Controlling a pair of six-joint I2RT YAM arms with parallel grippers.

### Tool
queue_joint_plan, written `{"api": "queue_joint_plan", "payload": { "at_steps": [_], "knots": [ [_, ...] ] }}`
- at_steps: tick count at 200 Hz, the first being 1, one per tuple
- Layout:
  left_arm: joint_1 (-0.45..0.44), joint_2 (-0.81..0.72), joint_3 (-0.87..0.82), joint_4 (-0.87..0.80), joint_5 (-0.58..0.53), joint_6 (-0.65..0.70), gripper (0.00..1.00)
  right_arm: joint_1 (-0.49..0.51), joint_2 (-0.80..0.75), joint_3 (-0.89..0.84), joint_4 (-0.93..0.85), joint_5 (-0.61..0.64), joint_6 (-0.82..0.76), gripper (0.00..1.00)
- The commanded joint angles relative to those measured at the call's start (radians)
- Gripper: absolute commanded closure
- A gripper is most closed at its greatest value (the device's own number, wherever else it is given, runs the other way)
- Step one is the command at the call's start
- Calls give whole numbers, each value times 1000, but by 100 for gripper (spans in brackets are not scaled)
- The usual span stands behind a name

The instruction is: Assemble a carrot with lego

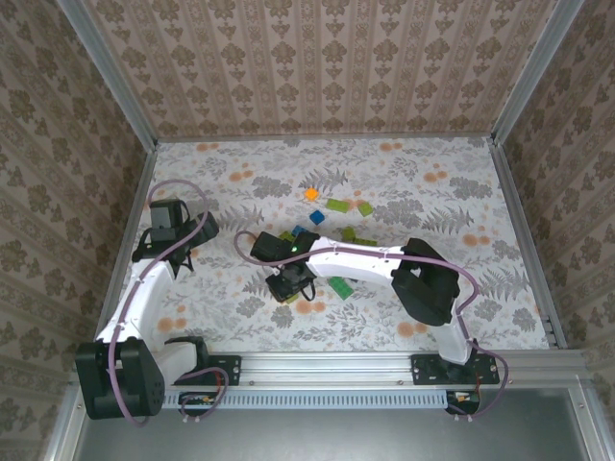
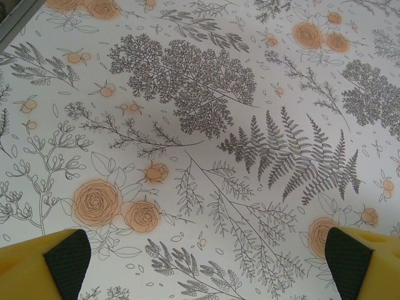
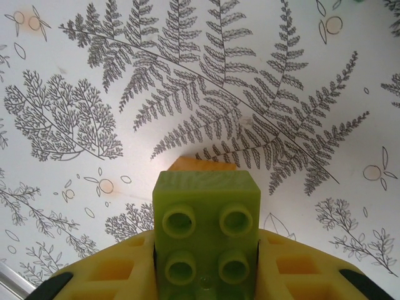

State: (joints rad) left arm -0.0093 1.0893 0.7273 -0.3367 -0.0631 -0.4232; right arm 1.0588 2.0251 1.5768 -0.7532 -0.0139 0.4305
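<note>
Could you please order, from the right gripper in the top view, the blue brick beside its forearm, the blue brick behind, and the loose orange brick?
1. Blue brick beside forearm, right.
2. Blue brick behind, mid-table.
3. Orange brick, farthest back.

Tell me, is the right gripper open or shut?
Shut: the right gripper clamps a lime green studded lego brick between its yellow fingers.

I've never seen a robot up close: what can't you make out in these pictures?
Right wrist view: the lime brick hides most of the orange piece beyond it, so its shape is unclear.
Top view: the right gripper covers most of what it holds, and the loose bricks are too small to count studs.
Left wrist view: the bottom edge cuts off the fingers of the left gripper.
</note>
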Motion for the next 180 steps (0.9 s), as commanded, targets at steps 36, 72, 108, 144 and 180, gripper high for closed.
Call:
{"api": "queue_joint_plan", "payload": {
  "at_steps": [36,72,108,144,180],
  "knots": [
    [9,4,34,-2,18,4,0,4,33,41,-38,-18,23,69],
    [9,4,34,-4,20,5,0,4,51,53,-49,-17,26,69],
    [9,6,37,-2,21,3,0,4,54,53,-58,-13,38,69],
    [9,8,38,-4,23,6,0,5,64,54,-60,-11,57,69],
    [9,7,39,-5,23,5,0,12,73,47,-69,2,70,69]
  ]
}}
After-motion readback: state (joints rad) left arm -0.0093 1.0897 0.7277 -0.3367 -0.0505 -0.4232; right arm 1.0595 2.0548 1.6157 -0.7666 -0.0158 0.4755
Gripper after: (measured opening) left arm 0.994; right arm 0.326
